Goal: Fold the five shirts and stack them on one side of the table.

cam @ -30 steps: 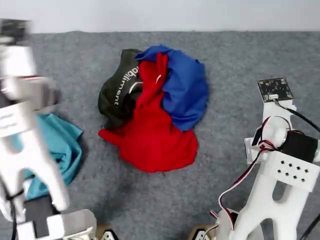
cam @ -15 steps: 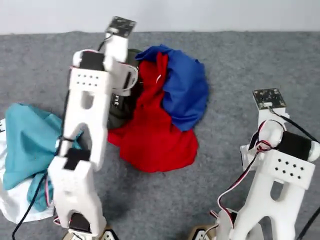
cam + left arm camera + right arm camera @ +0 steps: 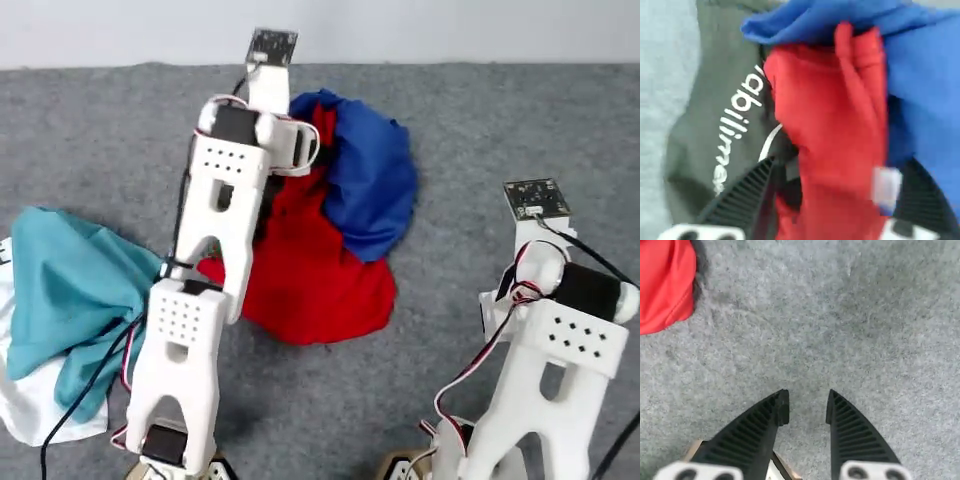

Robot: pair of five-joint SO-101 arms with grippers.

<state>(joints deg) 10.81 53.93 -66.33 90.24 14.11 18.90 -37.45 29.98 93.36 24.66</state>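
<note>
While the left arm [image 3: 225,220] reaches out over the heap in the middle of the grey surface [image 3: 480,130], the high view shows its wrist above the place where the red shirt [image 3: 310,280] meets the blue shirt [image 3: 370,190]. A teal shirt [image 3: 70,290] lies crumpled on a white shirt [image 3: 25,410] at the edge on that arm's side, apart from the heap. The right arm [image 3: 550,340] stands over bare surface beside the heap.

From the left wrist, the left fingers [image 3: 745,195] are spread wide and grasp nothing. One is over the dark green shirt [image 3: 700,135], the other over the blue, with a bunched fold of the red between them.

From the right wrist, the right fingers [image 3: 765,425] are parted by a narrow gap, released, above bare surface. The red shirt's edge is near but apart.
</note>
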